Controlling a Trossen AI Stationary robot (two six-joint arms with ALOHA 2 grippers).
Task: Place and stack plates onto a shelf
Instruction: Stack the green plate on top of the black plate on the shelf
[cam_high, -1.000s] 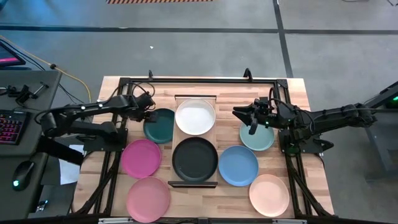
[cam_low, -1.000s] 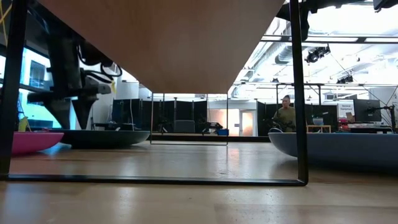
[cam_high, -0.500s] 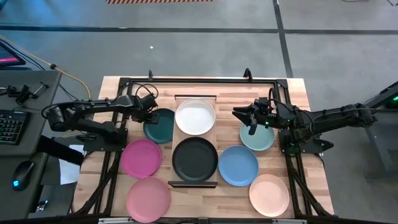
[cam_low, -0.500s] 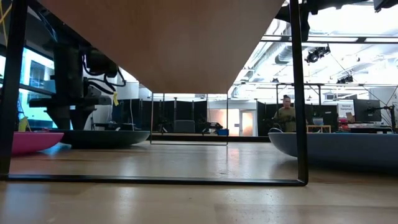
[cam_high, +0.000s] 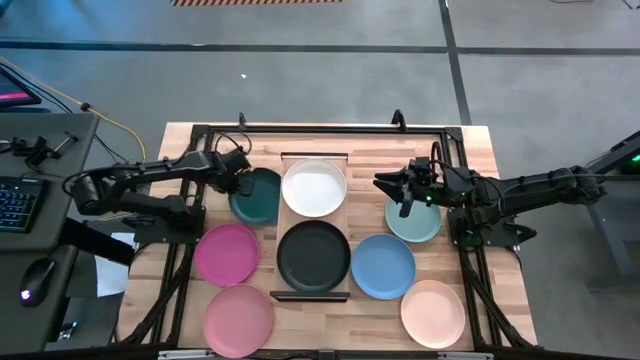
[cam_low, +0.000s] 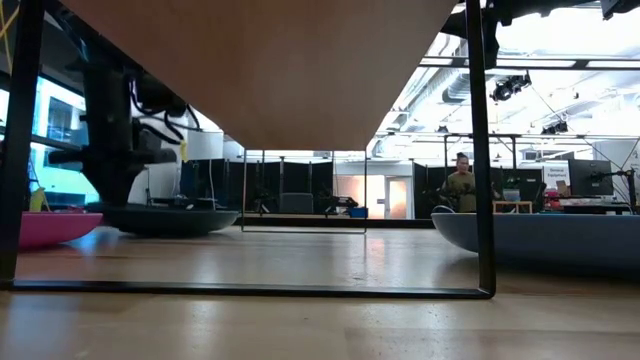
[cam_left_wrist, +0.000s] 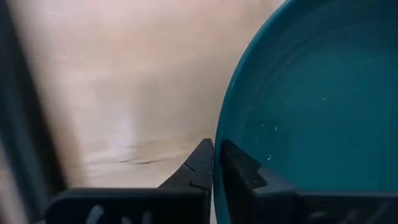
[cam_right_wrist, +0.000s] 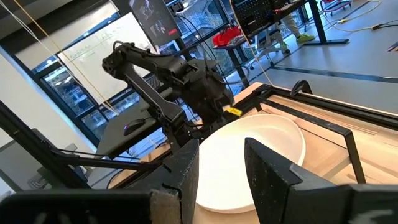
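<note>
The dark teal plate (cam_high: 260, 199) lies flat on the table left of the shelf (cam_high: 288, 222), and my left gripper (cam_high: 240, 184) is shut on its left rim. A white plate (cam_high: 314, 187) sits on the shelf's far half and a black plate (cam_high: 314, 256) on its near half. The magenta (cam_high: 227, 254), pink (cam_high: 239, 319), blue (cam_high: 383, 266), mint (cam_high: 415, 224) and peach (cam_high: 433, 313) plates rest flat on the table. My right gripper (cam_high: 396, 184) hovers open over the mint plate's far-left side, holding nothing. My left gripper pinches the teal plate's left rim (cam_left_wrist: 219, 144) between its two fingers, one finger outside the rim and one inside the plate's hollow. The fingers come down from above, slanting in from the table's left. In the low view the plate's bottom (cam_low: 170, 228) rests on the table.
A black metal frame (cam_high: 320, 130) runs round the table's edges, and the shelf's black legs stand near the camera in the low view. The shelf's underside (cam_low: 270, 70) hangs overhead there. A person (cam_low: 460, 185) sits far off in the room behind.
My left gripper has moved sideways to the teal plate's left rim and shut on it, its fingers having stood apart a second ago. My right gripper has kept still.
</note>
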